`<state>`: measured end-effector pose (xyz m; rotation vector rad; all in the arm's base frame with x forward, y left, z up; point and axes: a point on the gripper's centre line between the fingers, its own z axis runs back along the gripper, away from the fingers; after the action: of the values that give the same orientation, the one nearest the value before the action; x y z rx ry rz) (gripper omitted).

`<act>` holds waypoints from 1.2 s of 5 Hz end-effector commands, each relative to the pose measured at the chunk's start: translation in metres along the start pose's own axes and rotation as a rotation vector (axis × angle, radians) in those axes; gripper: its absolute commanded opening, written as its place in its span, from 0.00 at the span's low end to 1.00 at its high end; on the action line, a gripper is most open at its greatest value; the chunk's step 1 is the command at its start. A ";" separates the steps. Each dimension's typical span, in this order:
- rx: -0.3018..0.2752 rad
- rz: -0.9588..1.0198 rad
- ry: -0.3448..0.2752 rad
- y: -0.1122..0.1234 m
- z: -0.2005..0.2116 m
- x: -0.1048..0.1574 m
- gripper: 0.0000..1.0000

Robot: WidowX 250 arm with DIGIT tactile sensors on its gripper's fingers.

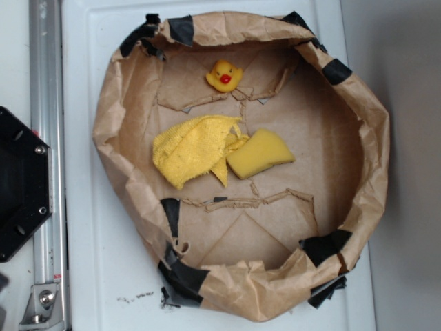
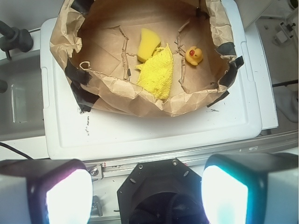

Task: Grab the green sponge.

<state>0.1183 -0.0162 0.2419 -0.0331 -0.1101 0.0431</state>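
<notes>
The green sponge (image 1: 260, 154), a smooth yellow foam wedge, lies on the floor of the brown paper basin (image 1: 372, 138), touching the right edge of a fuzzy yellow cloth (image 1: 193, 149). In the wrist view the green sponge (image 2: 148, 44) sits far ahead, beyond the cloth (image 2: 158, 72). My gripper (image 2: 146, 196) hangs high above the robot base, well short of the basin, with its two fingers wide apart and nothing between them. The gripper does not show in the exterior view.
A yellow rubber duck (image 1: 224, 75) with a red beak sits at the basin's back. The basin has crumpled, black-taped walls and rests on a white lid (image 1: 89, 227). A metal rail (image 1: 47, 138) and the black robot base (image 1: 17, 186) lie to the left.
</notes>
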 end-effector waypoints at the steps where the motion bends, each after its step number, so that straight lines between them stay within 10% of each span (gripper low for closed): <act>1: 0.000 0.000 0.000 0.000 0.000 0.000 1.00; 3: 0.066 -0.017 -0.151 0.029 -0.036 0.067 1.00; 6: 0.011 -0.107 -0.081 0.037 -0.165 0.161 1.00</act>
<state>0.2843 0.0278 0.0750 -0.0188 -0.1160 -0.0389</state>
